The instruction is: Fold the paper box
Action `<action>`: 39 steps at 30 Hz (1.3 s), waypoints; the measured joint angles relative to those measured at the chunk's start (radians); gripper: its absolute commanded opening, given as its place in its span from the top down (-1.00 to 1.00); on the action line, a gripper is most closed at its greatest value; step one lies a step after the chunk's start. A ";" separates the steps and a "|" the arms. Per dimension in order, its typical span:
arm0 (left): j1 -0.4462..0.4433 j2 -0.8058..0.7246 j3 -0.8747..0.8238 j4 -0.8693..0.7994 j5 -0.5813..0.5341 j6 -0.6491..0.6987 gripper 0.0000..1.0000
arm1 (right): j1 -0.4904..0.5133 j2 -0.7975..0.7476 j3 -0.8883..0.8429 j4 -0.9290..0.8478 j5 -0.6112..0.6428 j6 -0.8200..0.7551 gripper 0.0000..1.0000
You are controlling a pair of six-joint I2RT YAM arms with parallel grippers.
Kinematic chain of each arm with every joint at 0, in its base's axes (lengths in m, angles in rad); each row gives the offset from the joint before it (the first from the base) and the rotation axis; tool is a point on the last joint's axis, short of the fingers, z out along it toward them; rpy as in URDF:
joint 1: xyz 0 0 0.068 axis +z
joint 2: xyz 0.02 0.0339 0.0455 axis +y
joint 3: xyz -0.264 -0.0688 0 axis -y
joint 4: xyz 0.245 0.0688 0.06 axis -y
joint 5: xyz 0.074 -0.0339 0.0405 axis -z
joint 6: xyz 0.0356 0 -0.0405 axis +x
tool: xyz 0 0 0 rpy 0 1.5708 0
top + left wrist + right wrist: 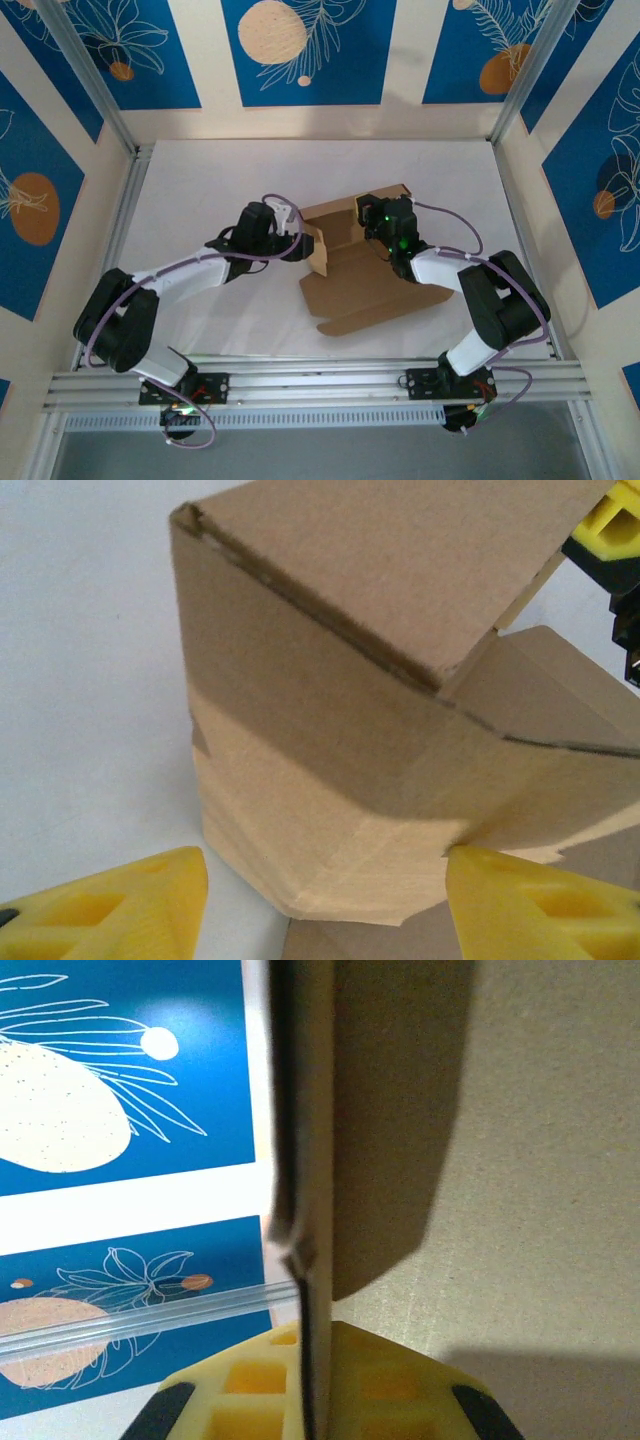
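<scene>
Your right tool is clamped on the thin edge of an upright panel of the paper box. Your left tool has its fingers apart, astride a folded corner, with nothing pinched.

Hazards, as judged:
- **Right tool:** a pull on so narrow a bite may tear the panel, bend it off its score, or drag the whole box.
- **Left tool:** closing off the crease would crush the corner wall, which, left unheld, may spring flat.

The box sits about midway between the table's near and far edges, slightly toward the right edge. Panels are raised on its far and left sides. Its long axis appears to run from near edge to far edge, a little skewed, with the flat, unfolded flap pointing toward the near edge.
</scene>
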 measured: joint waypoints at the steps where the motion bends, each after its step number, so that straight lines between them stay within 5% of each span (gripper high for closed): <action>1: -0.001 0.003 0.007 0.000 0.000 0.006 -0.34 | 0.001 0.000 0.002 0.000 0.000 0.001 1.00; 22: -0.001 0.066 0.030 0.002 0.026 0.084 -0.58 | 0.006 0.014 0.019 -0.004 -0.003 0.022 1.00; 31: -0.004 0.131 0.089 -0.022 -0.066 0.098 -0.18 | 0.015 0.002 0.019 -0.011 0.004 0.023 1.00; 39: -0.028 0.136 0.102 -0.039 -0.220 0.160 0.24 | 0.060 -0.064 0.008 -0.091 0.082 0.024 0.75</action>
